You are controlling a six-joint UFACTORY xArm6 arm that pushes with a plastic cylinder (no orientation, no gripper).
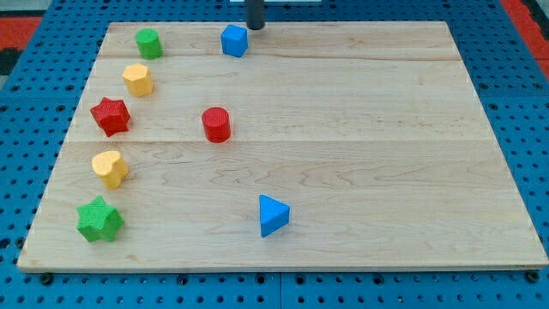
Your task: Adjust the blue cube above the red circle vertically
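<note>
You are seeing my tip [256, 27] coming down as a straight dark rod at the board's top edge, a little left of the middle; it has nothing to spread or pinch, being a bare rod, and it is holding nothing. It is sitting just beside the blue cube [234, 40], at the cube's upper right, and whether the two are touching you cannot tell from this view. The blue cube is lying near the top edge, and the red circle [216, 124] is standing below it towards the middle of the board, slightly to the view's left of the cube's line, well apart from it. Moving outward, you are looking at a column of blocks running down the left edge: a green cylinder [148, 43] near the top left corner, a yellow hexagon-like block [137, 80] below it, a red star [110, 116], a yellow heart [110, 168], and a green star [99, 220] near the bottom left corner. A blue triangle [273, 215] is resting alone towards the bottom edge, near the middle. All of them are lying on a pale wooden board [386, 146] made of joined planks with visible grain, and the board is sitting on a blue perforated surface [515, 77] showing all round it, with red patches showing at the view's top corners.
</note>
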